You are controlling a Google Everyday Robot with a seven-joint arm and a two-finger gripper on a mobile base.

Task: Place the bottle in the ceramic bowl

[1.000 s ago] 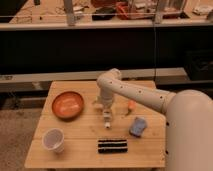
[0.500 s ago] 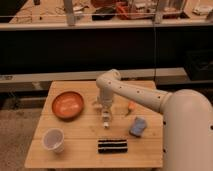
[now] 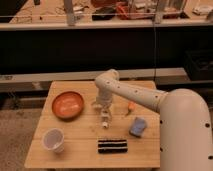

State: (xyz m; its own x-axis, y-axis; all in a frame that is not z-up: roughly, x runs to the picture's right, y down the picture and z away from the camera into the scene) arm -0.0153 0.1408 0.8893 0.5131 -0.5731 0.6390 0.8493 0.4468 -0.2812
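Observation:
The ceramic bowl is terracotta orange and sits on the left part of the wooden table. My gripper points down over the middle of the table, to the right of the bowl. A small pale slim thing shows right at the gripper's tip. Whether it is part of the gripper or something else, and whether the gripper holds anything, I cannot tell. The arm reaches in from the right.
A translucent plastic cup stands at the front left. A black bar-shaped object lies at the front middle. A blue object and a small orange item lie to the right. A dark counter stands behind the table.
The gripper with the pale thing at its tip has barely moved. Nothing else has moved.

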